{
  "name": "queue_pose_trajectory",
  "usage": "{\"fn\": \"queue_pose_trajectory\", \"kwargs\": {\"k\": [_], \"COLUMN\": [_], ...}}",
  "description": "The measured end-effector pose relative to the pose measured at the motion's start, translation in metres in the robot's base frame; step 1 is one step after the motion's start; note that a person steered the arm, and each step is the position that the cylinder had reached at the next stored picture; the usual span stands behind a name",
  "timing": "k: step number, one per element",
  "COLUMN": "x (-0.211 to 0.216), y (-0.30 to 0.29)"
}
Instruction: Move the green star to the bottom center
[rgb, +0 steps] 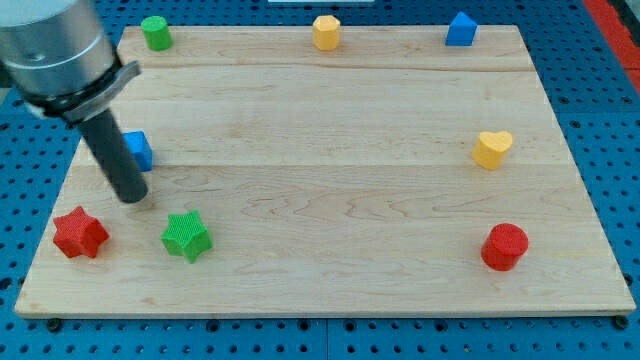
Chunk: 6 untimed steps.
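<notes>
The green star (186, 236) lies on the wooden board (330, 170) near the view's bottom left. My tip (133, 197) rests on the board up and to the left of the green star, a short gap apart from it. A red star (79, 232) lies left of the green star, below and left of my tip. A blue cube (138, 150) sits just above my tip, partly hidden behind the rod.
A green cylinder (155, 32) stands at the top left, a yellow hexagon block (326, 32) at top centre, a blue block (460, 30) at top right. A yellow heart (491, 149) is at the right, a red cylinder (504, 246) at the bottom right.
</notes>
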<state>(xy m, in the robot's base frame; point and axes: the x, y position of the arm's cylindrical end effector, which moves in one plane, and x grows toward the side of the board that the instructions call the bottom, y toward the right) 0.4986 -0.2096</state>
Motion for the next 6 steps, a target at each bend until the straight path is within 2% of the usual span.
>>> {"fn": "queue_pose_trajectory", "kwargs": {"k": [1, 4, 5, 6], "x": [0.037, 0.048, 0.056, 0.056], "y": [0.017, 0.121, 0.144, 0.144]}}
